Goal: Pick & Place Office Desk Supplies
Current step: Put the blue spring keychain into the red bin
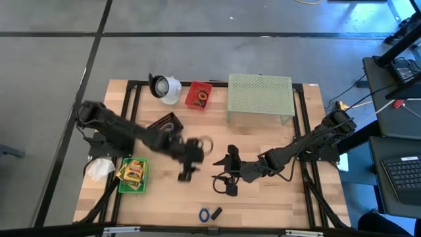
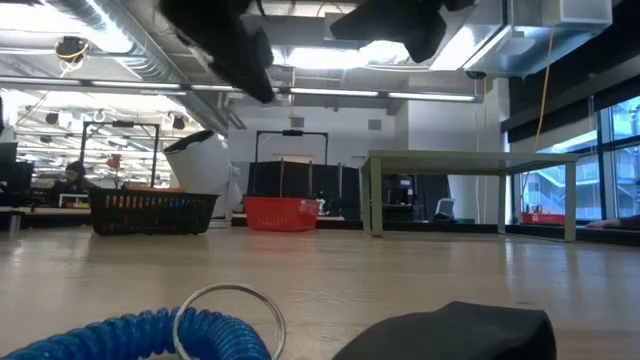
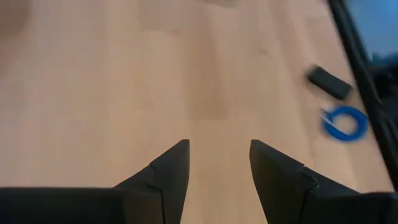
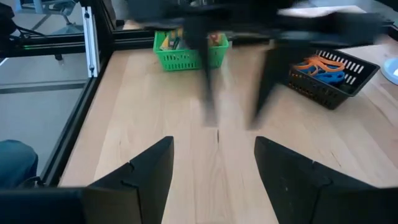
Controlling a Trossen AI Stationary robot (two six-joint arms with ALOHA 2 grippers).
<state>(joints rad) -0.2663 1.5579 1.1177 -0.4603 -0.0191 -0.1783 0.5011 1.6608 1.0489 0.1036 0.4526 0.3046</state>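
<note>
A: Which step is this?

B: Between picks, I'd judge. The left gripper [image 1: 187,161] hangs over bare wood mid-table, fingers apart and empty. The right gripper [image 1: 227,172] waits just right of it, jaws apart too, holding nothing.

A: And the supplies?

B: A blue coil [image 1: 205,214] and a small black clip [image 1: 216,212] lie at the near edge; crayon boxes sit in the green basket [image 1: 125,187], near left. The left arm is blurred, possibly travelling.

A: Next?

B: Reach nearer, descend over the coil, close.
</note>
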